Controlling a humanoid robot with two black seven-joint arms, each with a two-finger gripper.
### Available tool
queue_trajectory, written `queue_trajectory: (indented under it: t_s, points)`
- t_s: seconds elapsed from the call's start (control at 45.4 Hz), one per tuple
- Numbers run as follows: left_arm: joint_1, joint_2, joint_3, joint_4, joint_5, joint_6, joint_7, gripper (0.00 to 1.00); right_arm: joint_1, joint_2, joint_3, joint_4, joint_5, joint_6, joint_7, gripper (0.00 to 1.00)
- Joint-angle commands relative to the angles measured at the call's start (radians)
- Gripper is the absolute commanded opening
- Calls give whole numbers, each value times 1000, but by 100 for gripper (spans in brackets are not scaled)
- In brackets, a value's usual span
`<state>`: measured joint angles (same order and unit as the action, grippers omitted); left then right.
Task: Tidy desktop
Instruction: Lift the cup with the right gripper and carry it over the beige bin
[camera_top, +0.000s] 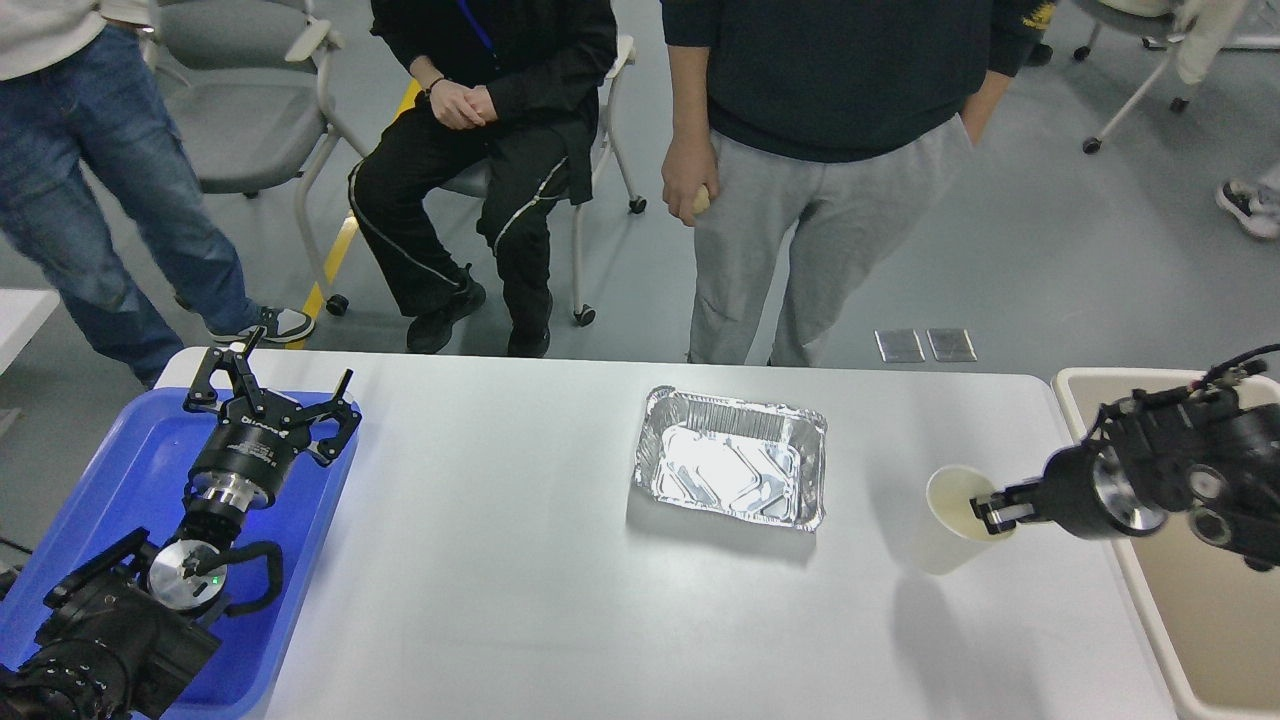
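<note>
The white desktop (500, 570) fills the middle of the head view. A shiny foil tray (732, 458), empty, sits on it right of centre. My right gripper (992, 510) is shut on the rim of a white paper cup (945, 525), near the desktop's right edge. The cup looks held a little above the surface, with its shadow below it. My left gripper (275, 388) is open and empty, its fingers spread above the blue plastic tray (120, 470) at the left end.
A beige rectangular bin (1190, 620) stands off the desktop's right edge, under my right arm. Three people stand or sit close behind the far edge, with wheeled chairs behind them.
</note>
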<state>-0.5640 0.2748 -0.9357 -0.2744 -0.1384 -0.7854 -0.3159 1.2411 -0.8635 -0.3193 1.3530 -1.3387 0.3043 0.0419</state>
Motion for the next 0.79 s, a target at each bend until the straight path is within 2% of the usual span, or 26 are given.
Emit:
queue_trajectory:
  t_s: [0.0,0.154,0.286,0.374,0.507,0.683,0.771]
  points:
    - [1,0,0,0,0,0,0,100,349,-209,20,189,147,277,1,0]
    - [1,0,0,0,0,0,0,100,529,-281,74,210,207,420,3,0]
    - [0,0,0,0,0,0,0,100,529,-311,65,201,204,405,0,0]
    - [1,0,0,0,0,0,0,100,450,-379,62,175,216,284,-1,0]
    - [1,0,0,0,0,0,0,100,229,-446,74,75,327,-9,1,0]
    - [1,0,0,0,0,0,-2,100,-73,-433,75,-133,936,-333,7,0]
    - [1,0,0,0,-1,0,-2,100,-199,-345,94,-244,1254,-467,61,0]
